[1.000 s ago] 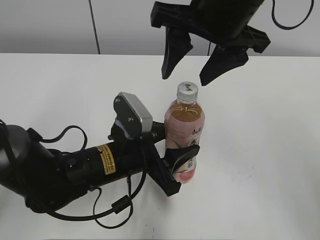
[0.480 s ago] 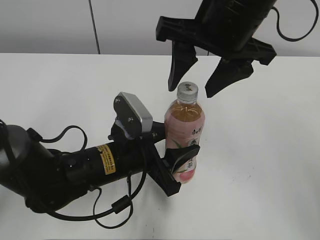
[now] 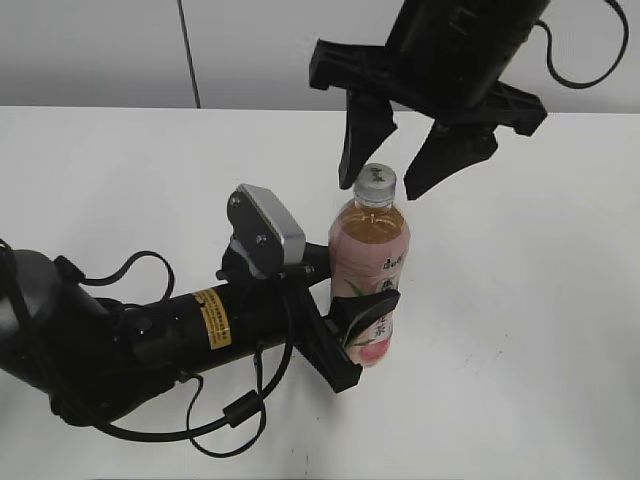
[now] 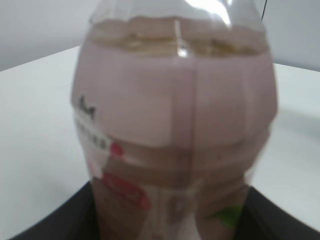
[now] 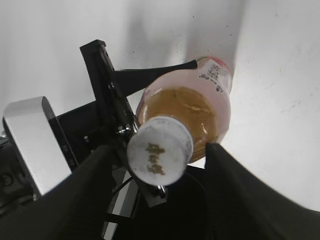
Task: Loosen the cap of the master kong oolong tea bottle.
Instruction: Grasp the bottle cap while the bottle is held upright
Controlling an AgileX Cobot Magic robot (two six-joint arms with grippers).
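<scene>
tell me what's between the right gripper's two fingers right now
The cap of the master kong oolong tea bottle sits between the right gripper fingers, gaps showing on both sides in the right wrist view; nothing else is there.

Blurred close-up of the master kong oolong tea bottle (image 4: pixel 175 130) filling the centre of the frame, pink label with red and green marks, black gripper parts at both lower corners, white table (image 4: pixel 35 125) behind.

In my left wrist view the slim clear plastic bottle of amber tea (image 4: pixel 175 130) is blurred, its top cut off. My left gripper's fingers (image 4: pixel 65 220) show only as dark corners.
</scene>
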